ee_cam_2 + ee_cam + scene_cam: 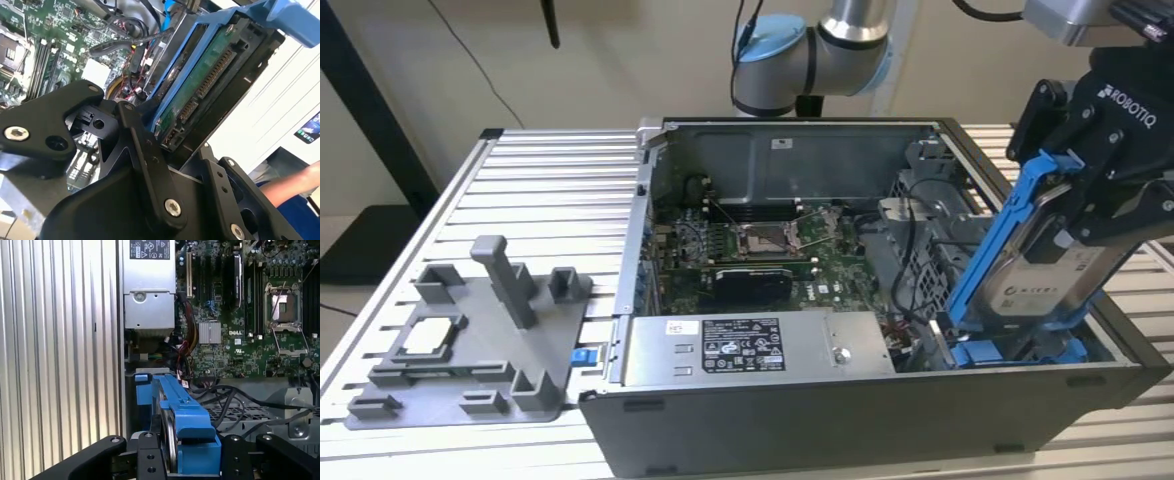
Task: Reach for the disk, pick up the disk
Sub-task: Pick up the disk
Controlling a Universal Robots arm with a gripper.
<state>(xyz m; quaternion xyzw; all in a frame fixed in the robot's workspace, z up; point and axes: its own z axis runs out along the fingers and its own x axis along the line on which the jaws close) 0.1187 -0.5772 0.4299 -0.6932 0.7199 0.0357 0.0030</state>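
While our tool [1067, 215] is clamped on the disk [1041, 265], we've got it tilted, low end inside the case [854, 420].

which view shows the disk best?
Exterior view: the disk stands tilted in the hand, label and blue caddy visible. Second wrist view shows its circuit-board underside; first wrist view its blue edge.

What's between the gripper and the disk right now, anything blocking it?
Nothing visible. The gripper is already shut on the disk in its blue caddy, holding it tilted above the open computer case, its lower end near the blue drive bay. Both wrist views show the fingers against the caddy.
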